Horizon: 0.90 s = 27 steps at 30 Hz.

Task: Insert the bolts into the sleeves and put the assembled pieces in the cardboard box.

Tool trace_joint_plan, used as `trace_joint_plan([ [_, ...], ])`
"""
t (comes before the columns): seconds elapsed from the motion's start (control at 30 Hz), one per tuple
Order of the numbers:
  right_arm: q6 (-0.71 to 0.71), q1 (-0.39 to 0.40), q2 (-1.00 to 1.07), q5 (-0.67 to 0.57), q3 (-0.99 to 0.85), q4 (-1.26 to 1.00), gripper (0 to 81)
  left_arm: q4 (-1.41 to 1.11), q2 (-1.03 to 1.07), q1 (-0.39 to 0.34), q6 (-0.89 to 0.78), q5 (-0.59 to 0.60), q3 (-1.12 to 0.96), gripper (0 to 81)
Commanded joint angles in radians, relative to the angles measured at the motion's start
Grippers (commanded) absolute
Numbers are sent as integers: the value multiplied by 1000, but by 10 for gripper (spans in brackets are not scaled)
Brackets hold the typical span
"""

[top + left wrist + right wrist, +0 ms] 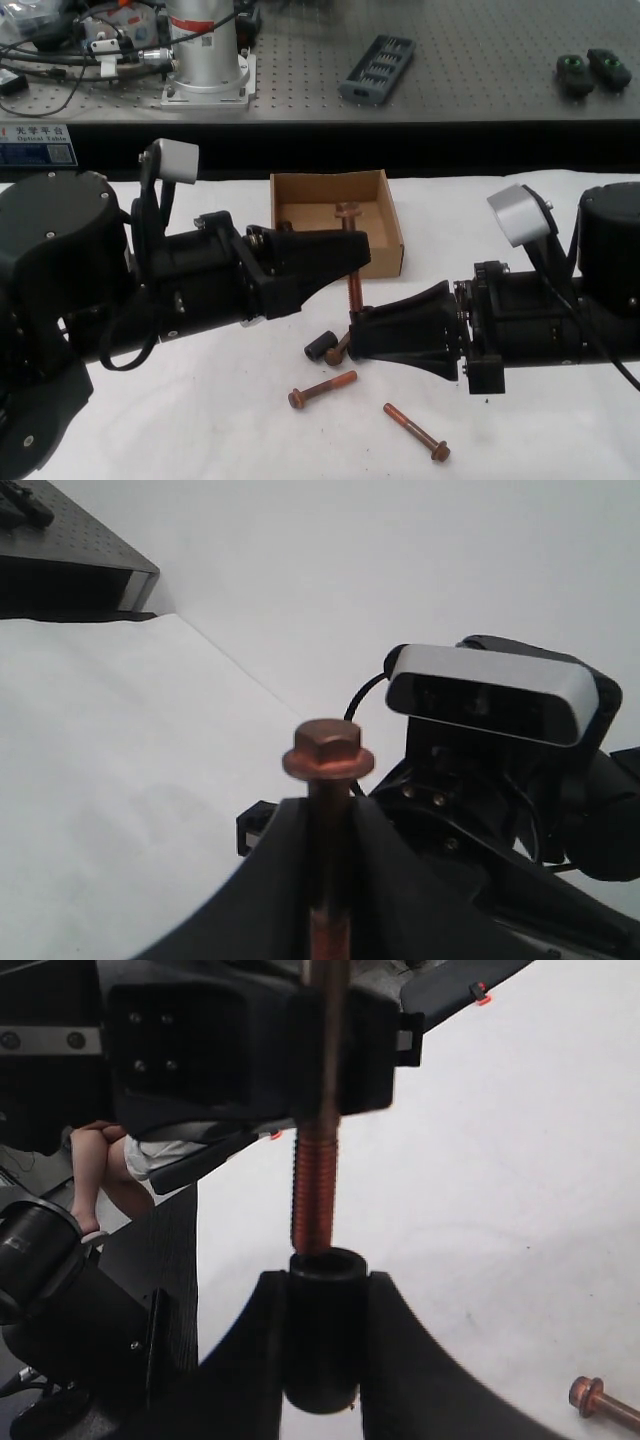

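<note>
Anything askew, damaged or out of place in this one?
Nothing stands out. The left gripper holds a bolt upright, in line with the sleeve in the right gripper. A loose bolt and a second one lie on the white cloth near the cardboard box.

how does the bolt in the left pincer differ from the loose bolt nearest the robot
The held bolt stands upright; the loose bolt lies flat on the white cloth. The held bolt is clamped in the left pincer, tip at the mouth of the black sleeve in the right pincer; the loose bolt lies free. Both are copper-coloured with flanged heads.
</note>
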Motion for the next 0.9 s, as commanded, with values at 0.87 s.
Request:
trace_joint_plan([
  [0.87, -79, -1, 1, -39, -4, 71, 43, -6, -4, -4, -30, -39, -10, 6],
])
